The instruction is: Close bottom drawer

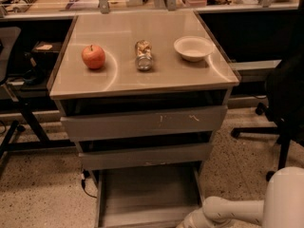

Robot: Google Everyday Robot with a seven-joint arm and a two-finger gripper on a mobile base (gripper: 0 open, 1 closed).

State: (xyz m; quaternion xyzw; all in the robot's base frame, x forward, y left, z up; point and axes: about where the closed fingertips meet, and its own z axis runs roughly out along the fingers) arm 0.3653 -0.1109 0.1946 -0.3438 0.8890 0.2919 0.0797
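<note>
bottom drawer [147, 189] stands pulled well out at the foot of the cabinet [118, 82]. its flat grey tray is bare and its front panel lies along the lower edge of the view. the mid drawer [145, 156] and top drawer [142, 122] above it are shut. the gripper [186, 222] is low at the bottom edge, just beside the drawer's front right corner and mostly cut off. i cannot tell whether it is wide or narrow. the white arm [237, 210] reaches in from the right.

to do this well, i would bring the gripper round to the middle of the front panel, not the corner, since an off-centre push would likely skew the drawer on its runners. press flat and straight toward the cabinet, slow and even, keeping below the mid drawer's front. stop once the panel meets resistance. a gentle push should also spare the apple [93, 56], jar [143, 55] and bowl [193, 48] on top.
</note>
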